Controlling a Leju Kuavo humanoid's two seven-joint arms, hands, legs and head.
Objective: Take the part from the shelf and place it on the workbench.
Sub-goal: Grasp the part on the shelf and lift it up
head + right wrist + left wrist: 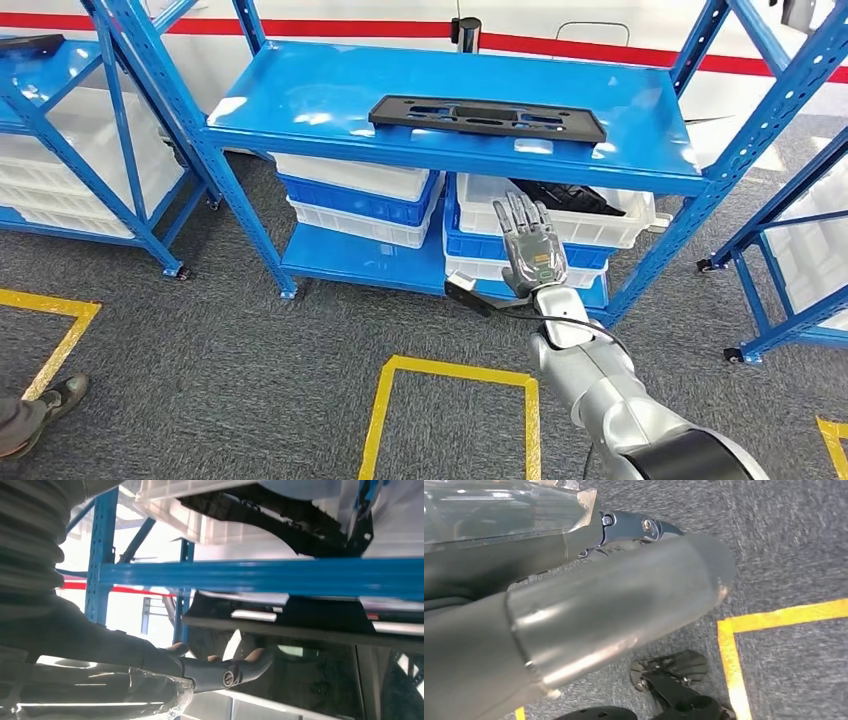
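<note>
While the flat black slotted plastic part (487,117) lies on the blue metal shelf's (300,110) top deck, the right robot hand (530,250) hangs below, released, fingers spread; it should rise above the near edge before grasping. The left robot hand's state I cannot tell.

No readable text, label or number anywhere (the shelf (440,135) and crates (560,225) carry none).

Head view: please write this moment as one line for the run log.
right hand: open, raised before shelf | black part: lying on top shelf, untouched | left hand: state unclear | step: pick not yet done
</note>
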